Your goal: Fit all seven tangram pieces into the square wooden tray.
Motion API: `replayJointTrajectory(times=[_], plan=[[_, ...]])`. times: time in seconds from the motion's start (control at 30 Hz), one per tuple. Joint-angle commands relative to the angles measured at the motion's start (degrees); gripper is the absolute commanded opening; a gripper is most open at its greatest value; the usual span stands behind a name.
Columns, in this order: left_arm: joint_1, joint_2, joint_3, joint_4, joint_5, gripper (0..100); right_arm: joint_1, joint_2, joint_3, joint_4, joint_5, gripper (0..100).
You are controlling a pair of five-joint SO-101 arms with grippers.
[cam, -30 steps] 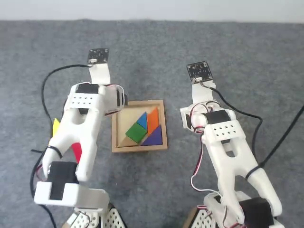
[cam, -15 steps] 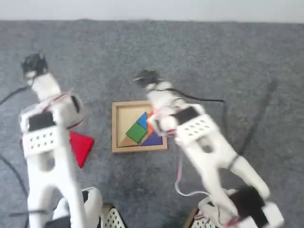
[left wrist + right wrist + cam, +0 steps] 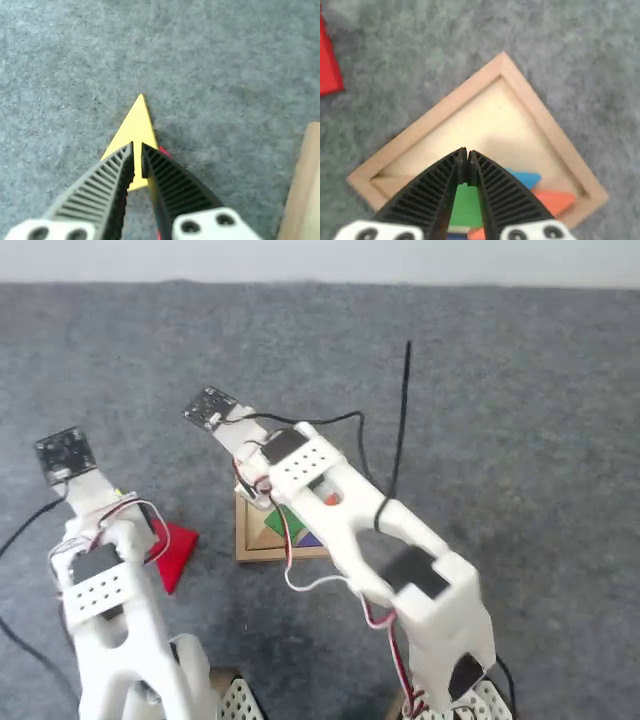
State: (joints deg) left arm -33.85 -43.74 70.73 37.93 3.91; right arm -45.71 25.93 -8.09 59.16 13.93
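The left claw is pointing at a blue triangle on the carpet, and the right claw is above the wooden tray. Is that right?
Almost. The triangle at the left claw is yellow, not blue, as the left wrist view shows. The rest holds: it lies on the carpet, and the right claw is above the wooden tray.

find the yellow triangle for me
In the left wrist view the yellow triangle lies on the carpet just beneath the left gripper, a red piece beside it.

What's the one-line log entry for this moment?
left gripper: shut, over yellow triangle | right gripper: shut, above tray | red piece: on carpet beside tray
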Motion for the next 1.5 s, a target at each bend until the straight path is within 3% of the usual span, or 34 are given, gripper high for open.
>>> replayJointTrajectory(times=[0.0,0.47,0.77,1.07,1.47], plan=[[2.5,-2.9,-0.3,-1.0,-1.2,2,0.3,4.4,-9.2,1.2,0.6,0.9],[2.5,-4.0,0.4,-1.2,-1.3,2,7.1,6.4,-10.1,17.1,1.1,0.8],[2.5,-4.0,0.4,-1.2,-1.3,2,4.3,-2.2,-11.1,15.3,5.3,0.8],[2.5,-4.0,0.4,-1.2,-1.3,2,9.9,5.0,-10.7,9.5,5.5,0.8],[2.5,-4.0,0.4,-1.2,-1.3,2,10.0,9.3,-10.8,16.3,5.6,0.8]])
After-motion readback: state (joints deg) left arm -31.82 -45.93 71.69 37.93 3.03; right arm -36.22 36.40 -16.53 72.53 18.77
